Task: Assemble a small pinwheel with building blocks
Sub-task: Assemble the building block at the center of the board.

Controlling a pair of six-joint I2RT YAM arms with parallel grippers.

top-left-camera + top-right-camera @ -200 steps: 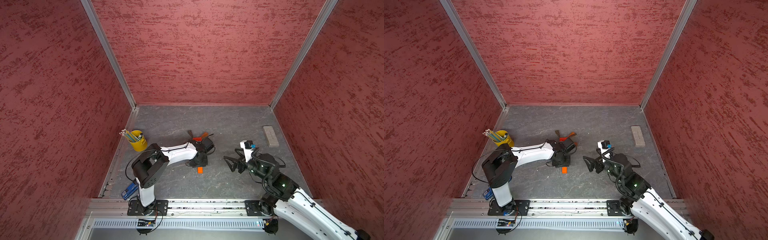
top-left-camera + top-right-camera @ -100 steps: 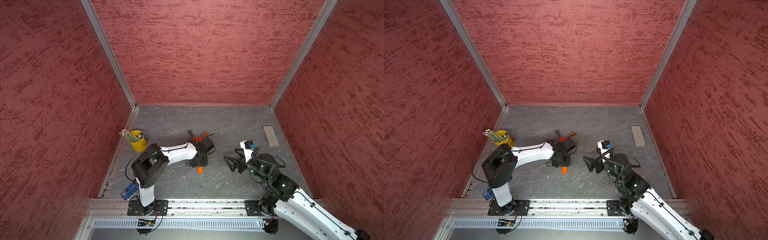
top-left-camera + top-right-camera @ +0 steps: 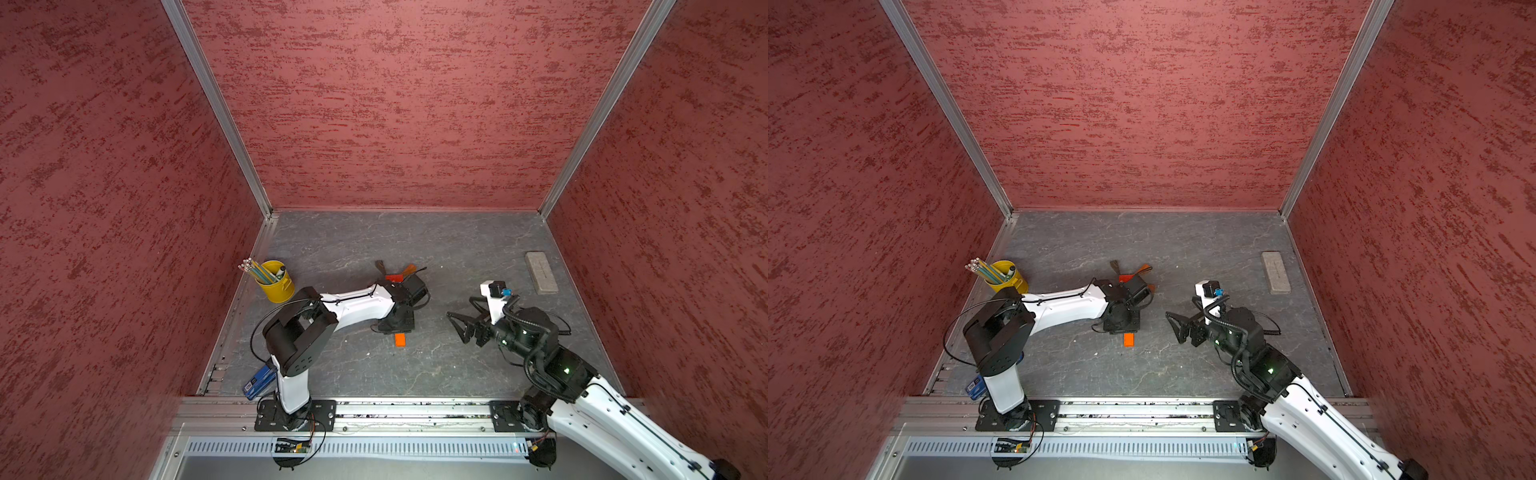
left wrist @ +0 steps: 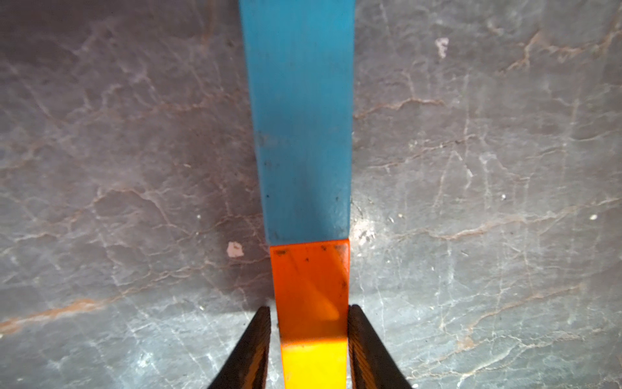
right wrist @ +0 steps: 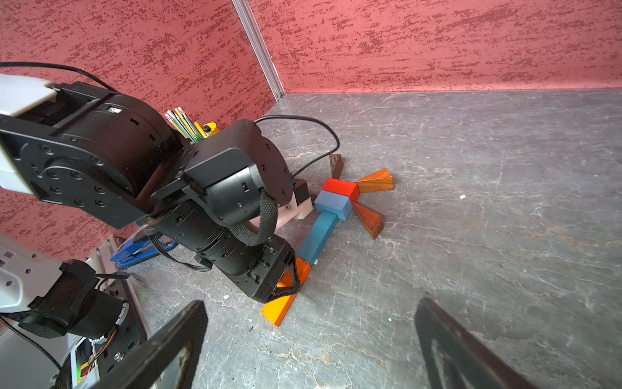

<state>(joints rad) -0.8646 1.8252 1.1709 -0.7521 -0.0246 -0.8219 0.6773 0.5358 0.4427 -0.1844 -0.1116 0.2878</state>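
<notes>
Left gripper [image 4: 309, 307] fingers straddle the orange bar [image 4: 309, 276]; it abuts the blue bar [image 4: 299, 118] on the table [image 4: 471, 168]. Right gripper [image 5: 311, 303] hovers to the right; fingers wide apart.

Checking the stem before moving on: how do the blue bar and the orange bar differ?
The blue bar lies free; the orange bar sits between the jaws of the left gripper. The blue bar reaches the cube; the orange bar forms the outer end. Both lie flat, end to end.
</notes>
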